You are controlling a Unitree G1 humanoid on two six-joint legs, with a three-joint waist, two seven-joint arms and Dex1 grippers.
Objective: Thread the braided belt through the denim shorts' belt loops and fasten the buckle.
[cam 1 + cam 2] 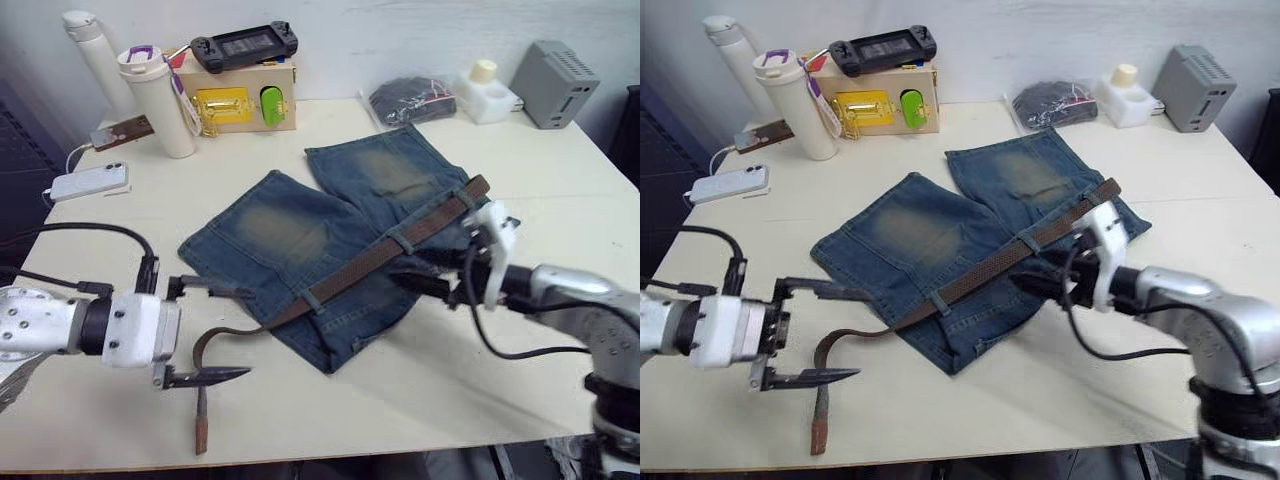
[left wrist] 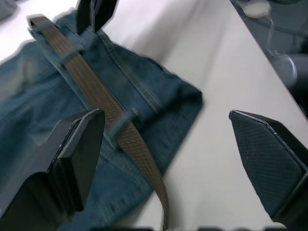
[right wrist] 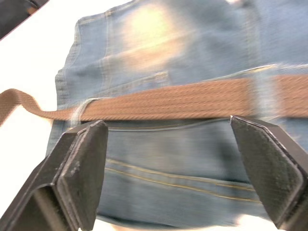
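The denim shorts (image 1: 300, 225) lie flat mid-table, waistband toward me. The braided belt (image 1: 400, 243) runs along the waistband under belt loops (image 1: 312, 298). Its free end leaves the shorts' left corner, curls on the table and ends near the front edge (image 1: 200, 432). My left gripper (image 1: 215, 333) is open, its fingers either side of that curl, holding nothing. My right gripper (image 1: 412, 270) is open over the waistband, just on the near side of the belt (image 3: 183, 101). I cannot make out the buckle.
At the back stand a white bottle (image 1: 95, 55), a tumbler (image 1: 160, 100), a wooden box (image 1: 245, 95) with a game controller on it, a bagged black bundle (image 1: 410, 98) and a grey box (image 1: 555, 82). A phone (image 1: 90, 180) lies at the left.
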